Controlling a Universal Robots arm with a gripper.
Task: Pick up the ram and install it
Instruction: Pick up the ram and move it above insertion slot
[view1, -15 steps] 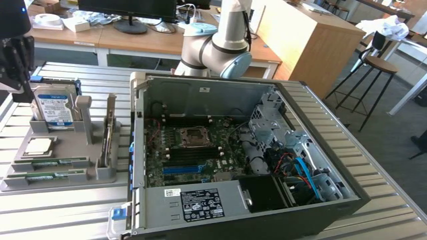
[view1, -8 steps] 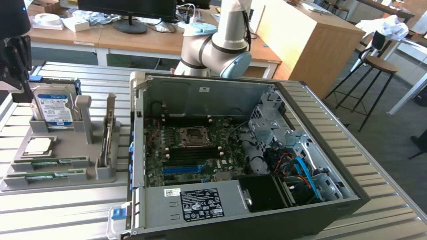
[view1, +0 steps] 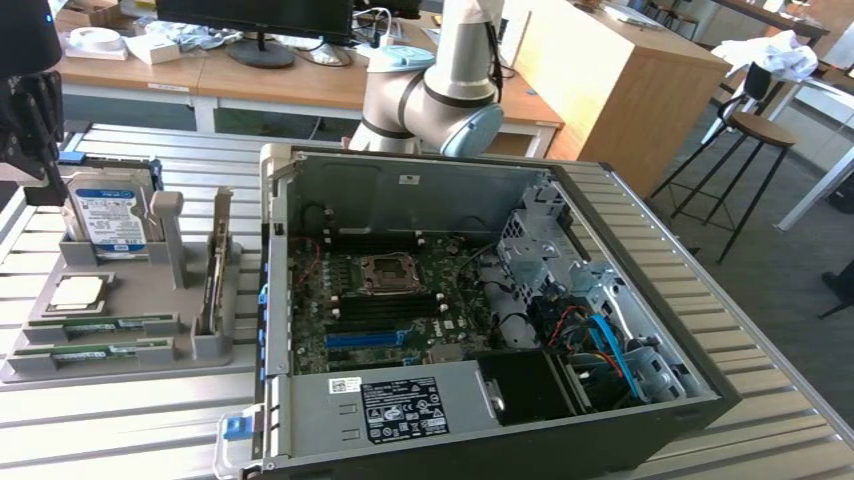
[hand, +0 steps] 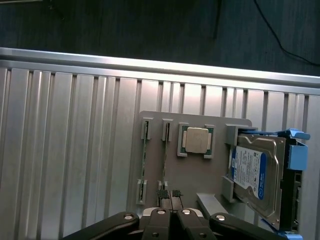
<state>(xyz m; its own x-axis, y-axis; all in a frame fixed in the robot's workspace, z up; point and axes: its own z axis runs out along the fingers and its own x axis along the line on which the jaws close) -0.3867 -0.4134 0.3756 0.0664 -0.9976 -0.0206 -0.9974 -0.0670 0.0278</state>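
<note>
Two long green ram sticks lie in slots of the grey holder tray (view1: 200, 350) at the exterior view's left. One stick (view1: 104, 325) (hand: 164, 160) is beside the silver CPU chip (view1: 78, 292) (hand: 196, 140). The look-alike stick (view1: 96, 351) (hand: 144, 160) is one slot further out. I cannot tell which is the task's ram. My gripper (hand: 170, 194) (view1: 30, 170) hangs high above the tray. It is shut with nothing between its fingertips, roughly over the end of the stick nearer the CPU.
A hard drive (view1: 107, 215) (hand: 250, 172) stands at the tray's far end in a blue-edged bracket. The open computer case (view1: 280, 300) lies in the middle of the slatted metal table (view1: 120, 430), motherboard (view1: 400, 300) facing up. The arm's base (view1: 434, 100) is behind the case.
</note>
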